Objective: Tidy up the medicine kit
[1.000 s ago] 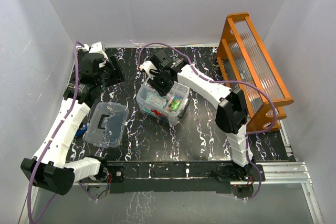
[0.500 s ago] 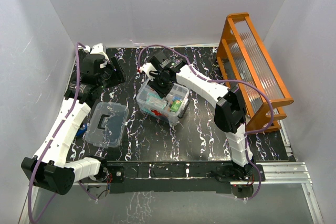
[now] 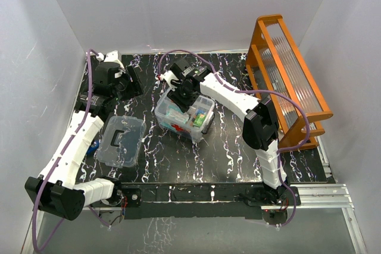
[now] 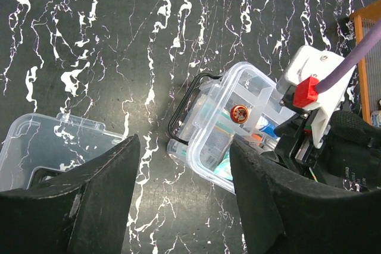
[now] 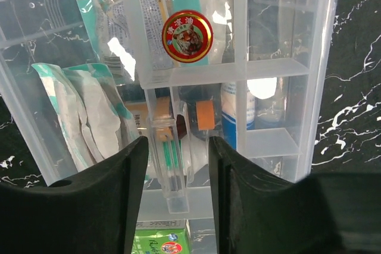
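Your right gripper (image 5: pixel 177 153) hangs part-open, empty, over the clear plastic divided tray (image 5: pixel 280 67) holding a round red tin (image 5: pixel 187 35). Your left gripper (image 4: pixel 184 147) stands wide, empty.

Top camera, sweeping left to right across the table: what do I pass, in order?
clear lid → medicine box → orange rack
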`<state>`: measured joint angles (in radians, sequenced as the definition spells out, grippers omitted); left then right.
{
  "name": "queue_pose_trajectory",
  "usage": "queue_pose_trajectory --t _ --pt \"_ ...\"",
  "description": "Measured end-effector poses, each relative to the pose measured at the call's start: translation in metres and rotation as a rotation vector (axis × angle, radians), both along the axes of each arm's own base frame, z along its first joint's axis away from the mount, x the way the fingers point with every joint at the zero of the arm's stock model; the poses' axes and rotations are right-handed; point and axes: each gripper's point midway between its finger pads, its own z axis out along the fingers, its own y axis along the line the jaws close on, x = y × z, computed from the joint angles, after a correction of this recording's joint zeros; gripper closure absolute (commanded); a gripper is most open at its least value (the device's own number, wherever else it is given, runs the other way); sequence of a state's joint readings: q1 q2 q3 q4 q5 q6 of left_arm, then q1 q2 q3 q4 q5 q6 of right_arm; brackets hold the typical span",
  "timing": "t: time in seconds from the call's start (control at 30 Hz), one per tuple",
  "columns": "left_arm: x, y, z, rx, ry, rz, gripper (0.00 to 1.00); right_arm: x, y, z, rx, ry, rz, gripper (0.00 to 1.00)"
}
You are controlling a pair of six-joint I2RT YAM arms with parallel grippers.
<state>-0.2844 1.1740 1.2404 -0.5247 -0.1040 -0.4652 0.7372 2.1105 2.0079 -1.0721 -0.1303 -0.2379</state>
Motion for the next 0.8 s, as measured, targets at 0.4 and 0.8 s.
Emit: queue_pose_trajectory --t 0.4,0.8 --pt "-0.013 0.006 -0.059 0.047 0.135 0.01 0.31 -0.001 -0.007 0.043 0.051 -0.066 -0.069 0.43" --pt "-0.057 0.027 -0.16 0.114 0.402 0.076 0.25 -0.011 -0.019 0.105 0.24 -0.19 -0.222 0.43"
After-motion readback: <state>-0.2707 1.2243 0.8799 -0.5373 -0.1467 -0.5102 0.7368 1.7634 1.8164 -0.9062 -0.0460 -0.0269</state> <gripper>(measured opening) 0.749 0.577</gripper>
